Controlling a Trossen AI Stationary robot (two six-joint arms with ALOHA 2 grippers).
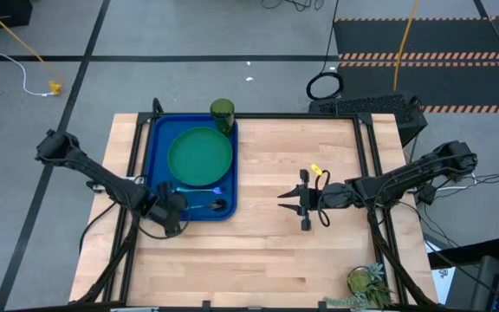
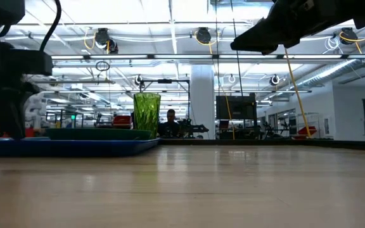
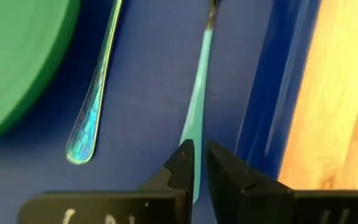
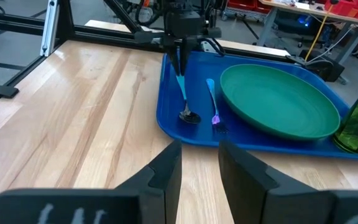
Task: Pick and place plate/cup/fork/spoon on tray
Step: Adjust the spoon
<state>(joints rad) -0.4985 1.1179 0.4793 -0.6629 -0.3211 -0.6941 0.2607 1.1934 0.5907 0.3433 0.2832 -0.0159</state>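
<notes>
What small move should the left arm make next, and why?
Probably open the left gripper and lift away. Its fingers are shut on the spoon handle, and the spoon already lies on the tray beside the fork and plate.

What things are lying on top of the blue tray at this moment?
On the tray lie the plate, cup, fork and spoon. The left gripper is closed on the spoon's handle end. Whatever is under the plate is covered.
</notes>
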